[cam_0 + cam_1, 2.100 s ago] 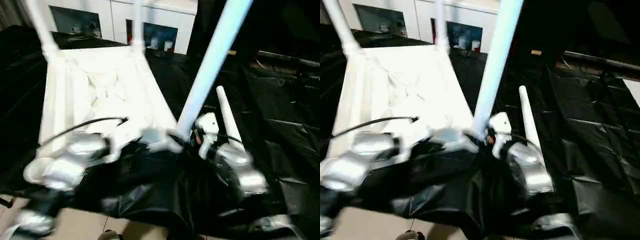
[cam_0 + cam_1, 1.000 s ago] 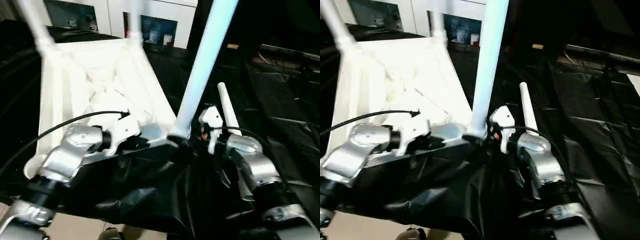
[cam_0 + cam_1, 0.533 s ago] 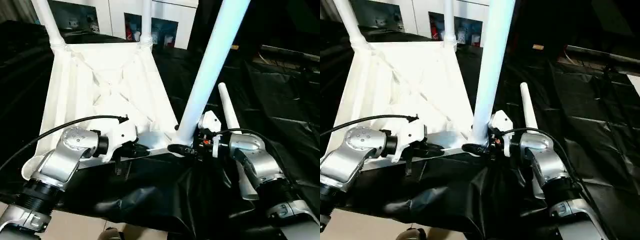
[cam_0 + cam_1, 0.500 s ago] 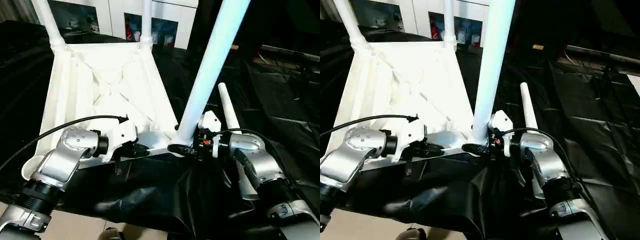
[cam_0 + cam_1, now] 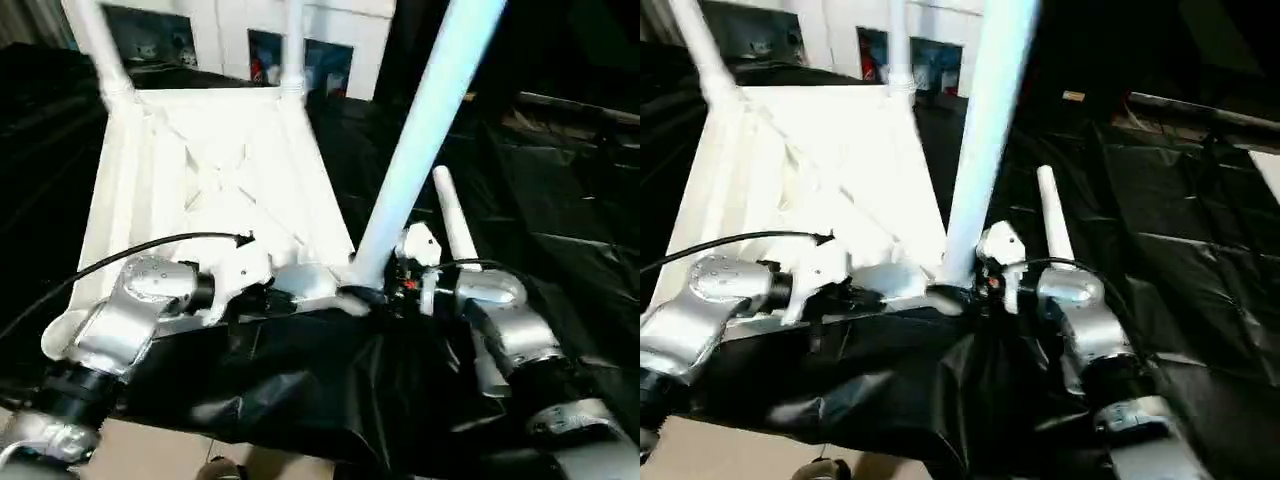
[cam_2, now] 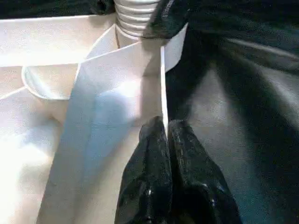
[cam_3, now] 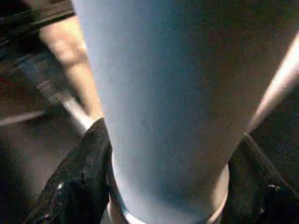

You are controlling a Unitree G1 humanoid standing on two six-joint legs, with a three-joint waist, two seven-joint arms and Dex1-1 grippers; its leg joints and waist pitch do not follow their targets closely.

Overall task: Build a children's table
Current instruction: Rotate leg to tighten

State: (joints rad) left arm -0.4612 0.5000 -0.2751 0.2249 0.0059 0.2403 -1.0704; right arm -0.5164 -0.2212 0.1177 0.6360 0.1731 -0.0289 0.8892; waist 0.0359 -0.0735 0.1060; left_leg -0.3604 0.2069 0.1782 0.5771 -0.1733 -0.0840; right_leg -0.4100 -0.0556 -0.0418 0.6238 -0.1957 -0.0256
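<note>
1. While the children's table (image 5: 215,190) lies upside down on black sheeting (image 5: 560,230), ribbed underside up, its long axis runs away from the robot toward white cabinets (image 5: 330,40).
2. Two far legs (image 5: 100,45) stand in the far corner sockets, cut off by the frame's upper edge.
3. A loose leg (image 5: 452,220) lies on the sheeting beside the right arm, pointing away, its middle hidden behind the arm.
4. The right gripper (image 7: 168,186) has its fingers spread around the base of the near-right leg (image 5: 425,130), which tilts up and to the right.
5. The left gripper (image 6: 164,140) pinches the table's thin near edge wall, fingers closed on it.
</note>
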